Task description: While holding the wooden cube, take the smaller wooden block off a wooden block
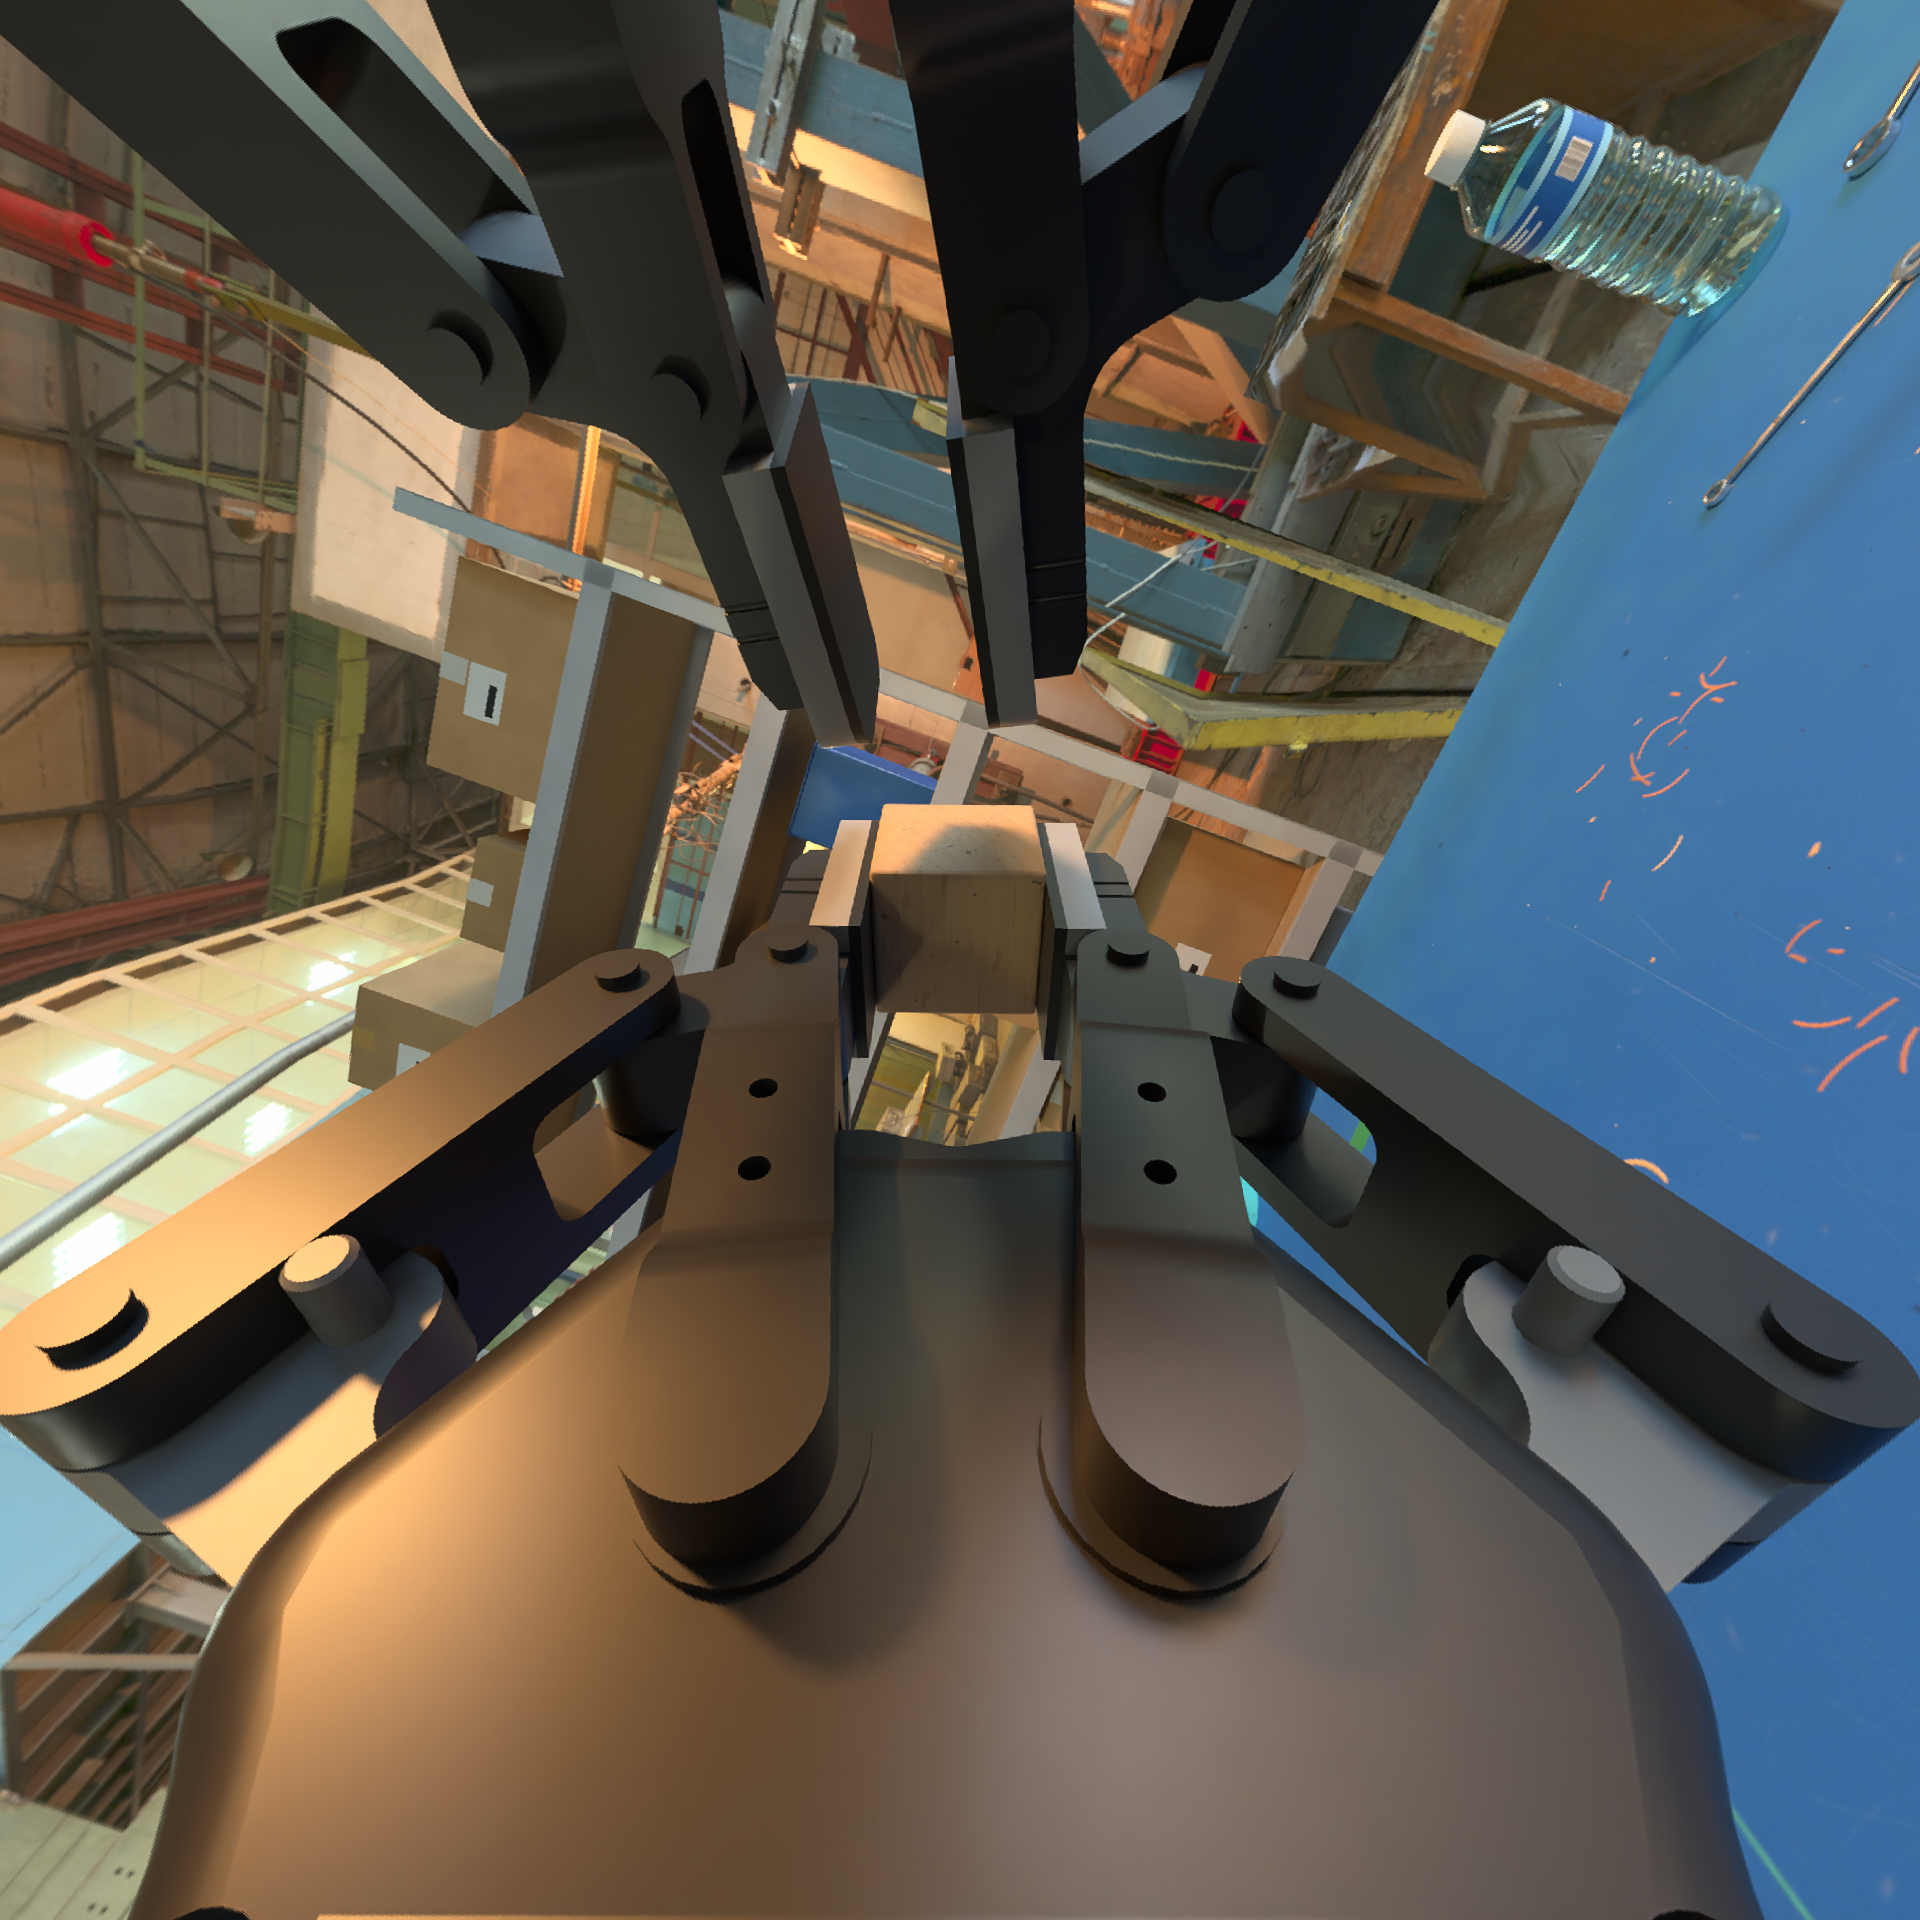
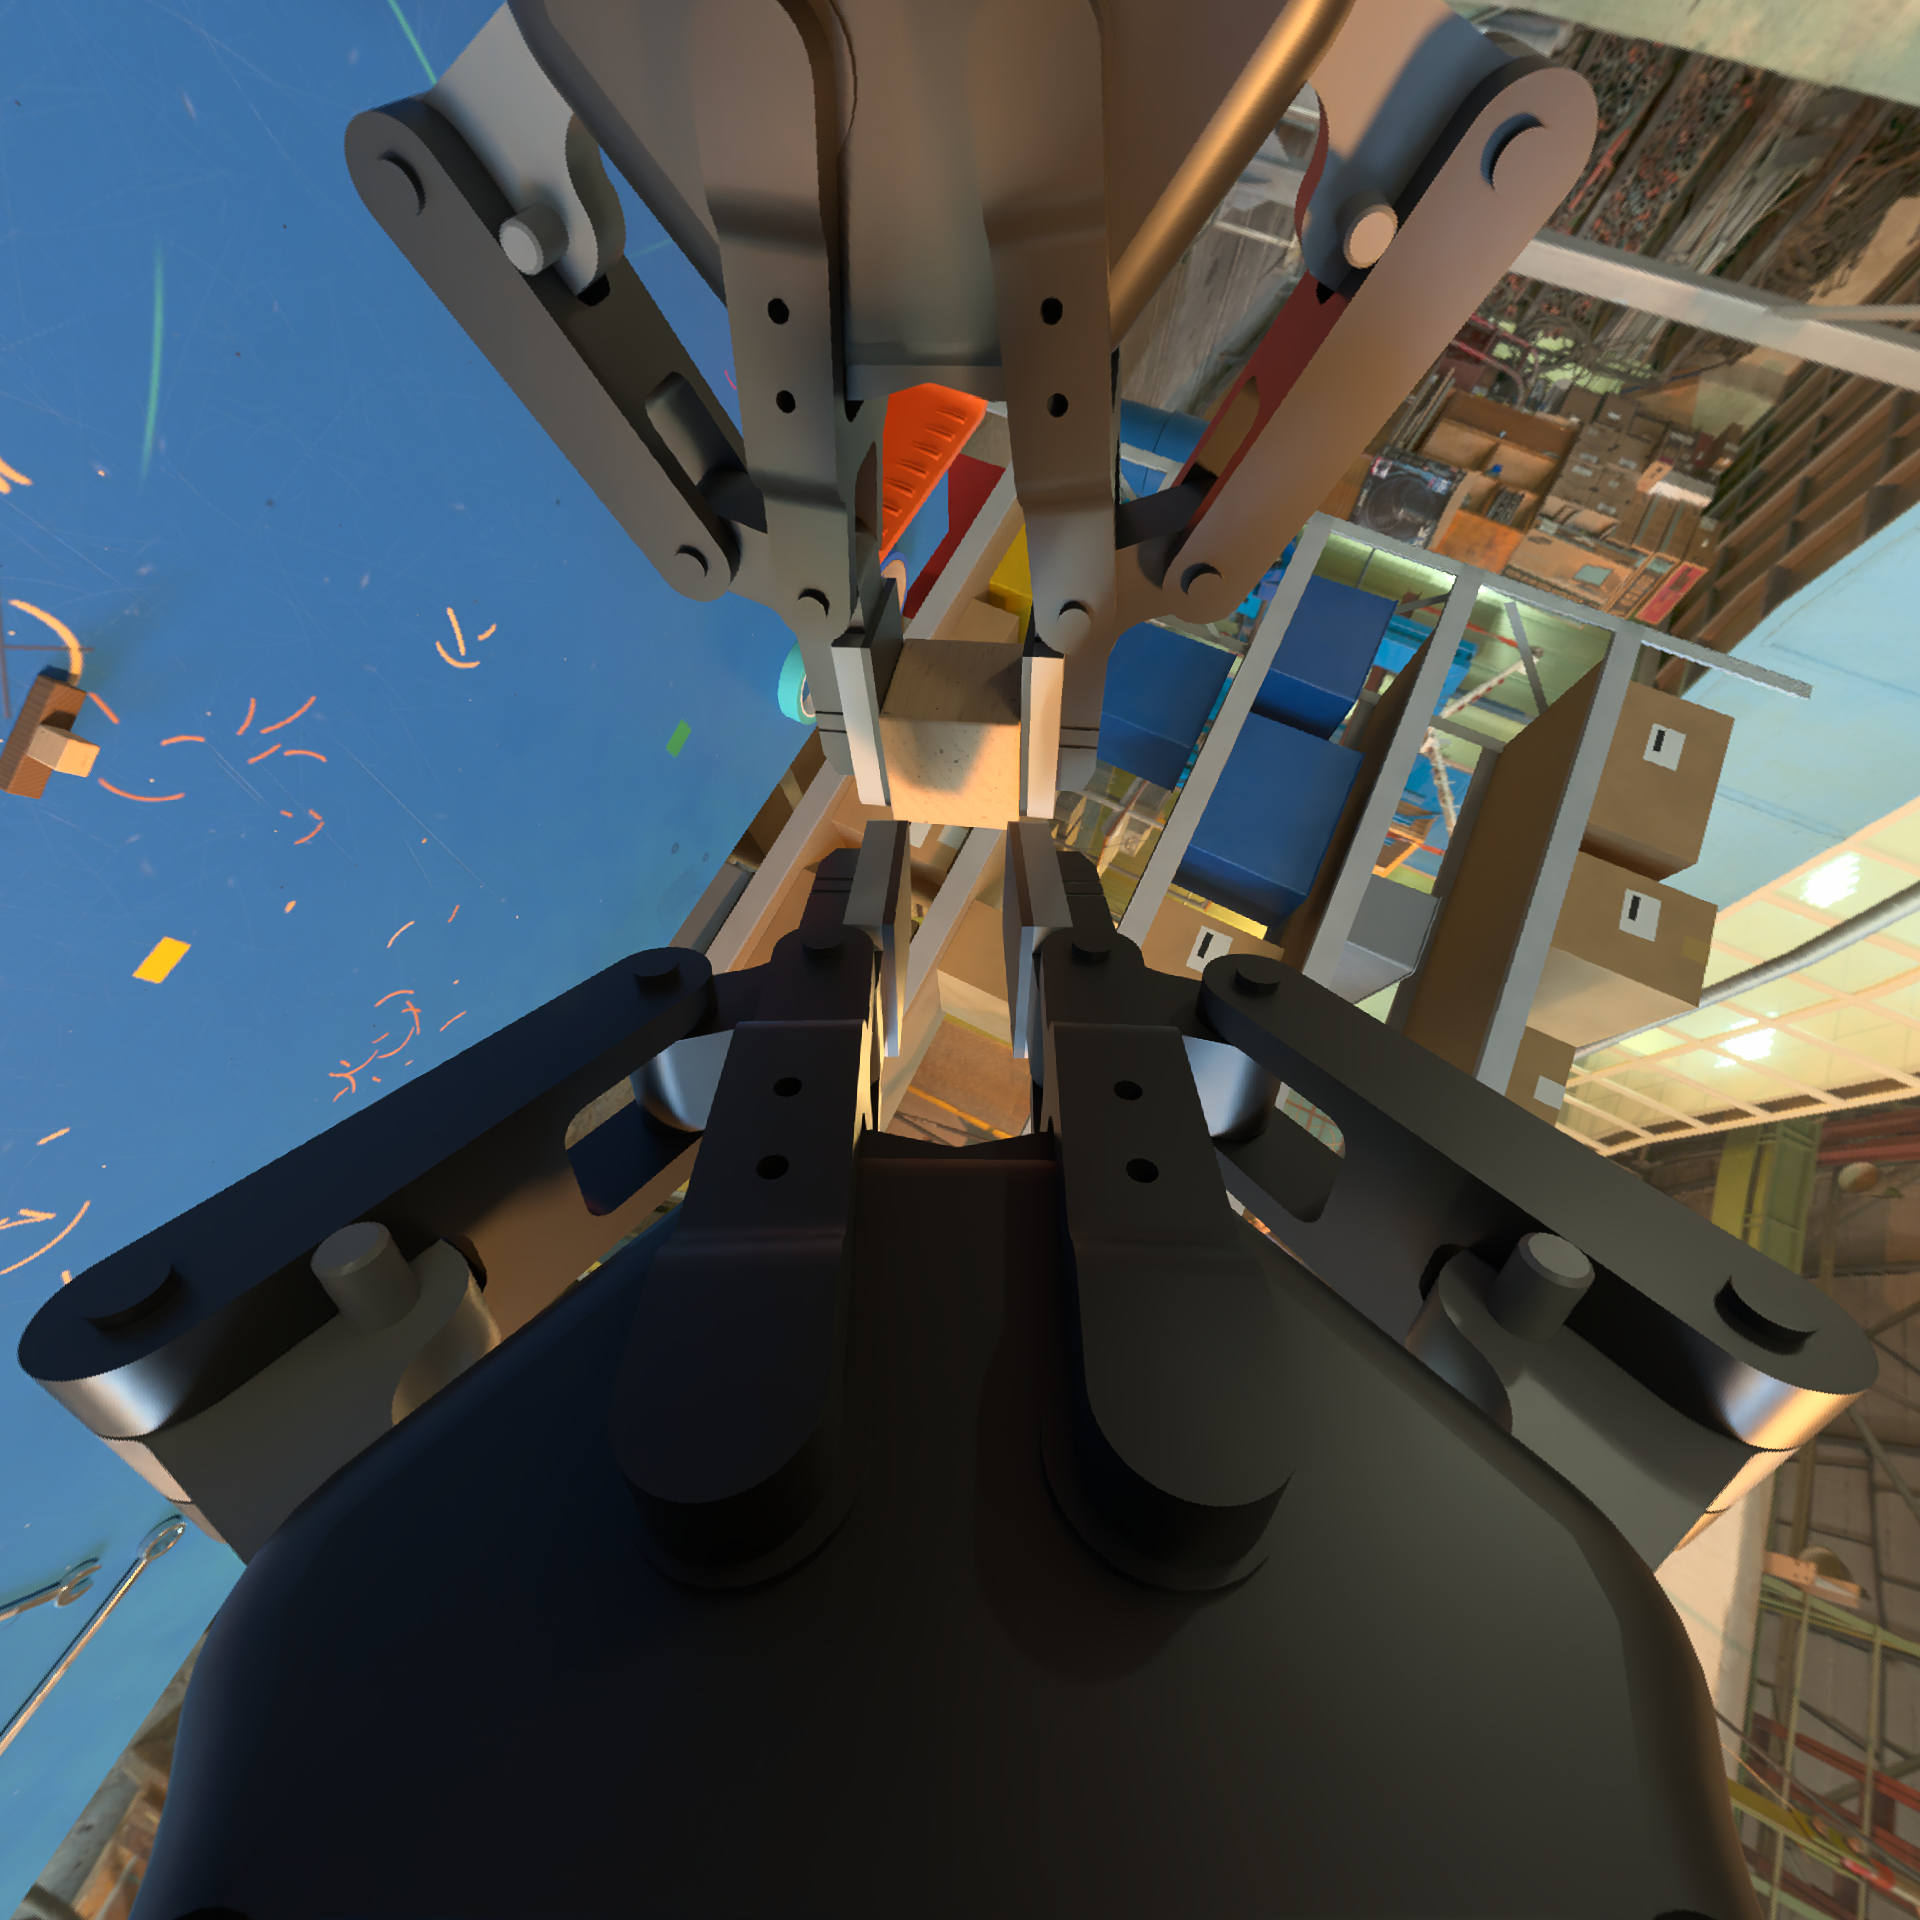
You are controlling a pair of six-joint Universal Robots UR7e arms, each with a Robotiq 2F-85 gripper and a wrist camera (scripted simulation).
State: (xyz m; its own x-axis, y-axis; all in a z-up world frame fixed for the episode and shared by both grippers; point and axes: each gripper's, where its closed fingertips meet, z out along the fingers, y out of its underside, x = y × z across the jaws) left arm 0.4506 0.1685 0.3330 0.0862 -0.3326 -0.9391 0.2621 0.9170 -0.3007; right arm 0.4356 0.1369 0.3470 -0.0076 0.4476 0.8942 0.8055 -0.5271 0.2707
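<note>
My left gripper is shut on the light wooden cube and holds it in the air beside the blue table. My right gripper faces it tip to tip, open and empty, its fingertips just short of the cube. In the right wrist view the right gripper sits right below the held cube. A small light wooden block rests on a darker wooden block far off at the left edge, on the table.
A clear water bottle stands on the table at the upper right. Thin metal pins lie near it and also show in the right wrist view. Shelving with cardboard boxes and blue bins stands behind.
</note>
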